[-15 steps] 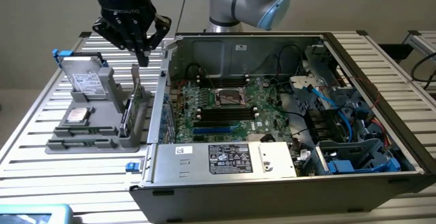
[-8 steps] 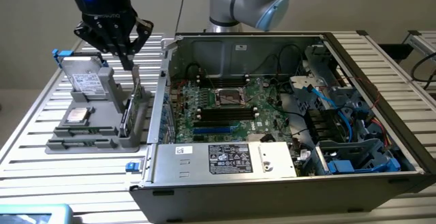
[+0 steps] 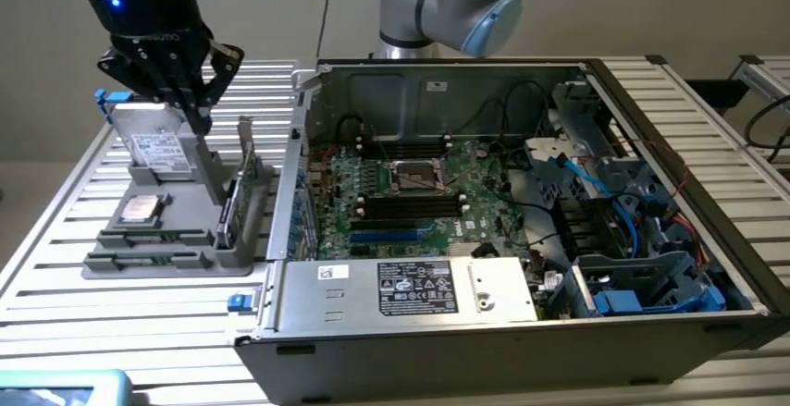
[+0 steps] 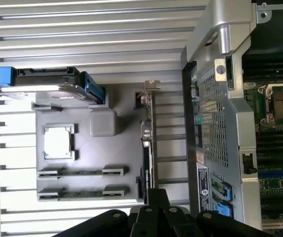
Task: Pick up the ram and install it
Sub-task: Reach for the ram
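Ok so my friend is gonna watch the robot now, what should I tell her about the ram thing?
Gripper: shut, with nothing in it that I can see. It hangs over the grey holder beside the open computer case, closest to the upright expansion card.
Ram: seems to be the thin strip standing edge-on in one of the holder's long slots, but it's hard to be sure.
Done: nothing yet; the ram isn't picked up.
Left: the whole job, picking it up and installing it.
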`<state>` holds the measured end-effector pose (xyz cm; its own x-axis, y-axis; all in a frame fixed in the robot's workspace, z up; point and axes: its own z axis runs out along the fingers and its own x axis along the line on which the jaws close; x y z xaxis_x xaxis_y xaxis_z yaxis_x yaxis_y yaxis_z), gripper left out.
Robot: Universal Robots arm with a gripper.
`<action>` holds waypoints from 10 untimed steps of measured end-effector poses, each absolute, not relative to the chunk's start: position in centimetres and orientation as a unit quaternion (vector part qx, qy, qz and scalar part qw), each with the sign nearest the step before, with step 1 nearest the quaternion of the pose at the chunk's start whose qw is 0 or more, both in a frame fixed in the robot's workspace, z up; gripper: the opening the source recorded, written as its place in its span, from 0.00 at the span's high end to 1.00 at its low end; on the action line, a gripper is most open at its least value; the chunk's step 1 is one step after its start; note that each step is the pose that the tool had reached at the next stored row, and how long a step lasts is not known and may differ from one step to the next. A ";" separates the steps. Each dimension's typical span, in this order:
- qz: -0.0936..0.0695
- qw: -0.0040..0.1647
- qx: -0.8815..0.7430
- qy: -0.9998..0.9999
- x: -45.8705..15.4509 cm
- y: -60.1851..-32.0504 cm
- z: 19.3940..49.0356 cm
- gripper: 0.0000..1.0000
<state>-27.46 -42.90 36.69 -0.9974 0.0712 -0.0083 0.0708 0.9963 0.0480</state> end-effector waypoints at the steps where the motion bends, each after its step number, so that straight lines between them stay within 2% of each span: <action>1: 0.024 0.004 0.036 0.999 -27.9 -42.9 36.6 0.89; 10: 0.023 -0.008 0.036 0.999 -30.9 -43.1 35.8 0.89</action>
<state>-30.93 -43.14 35.77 -0.9973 0.0712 0.0170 0.0719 0.9963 0.0462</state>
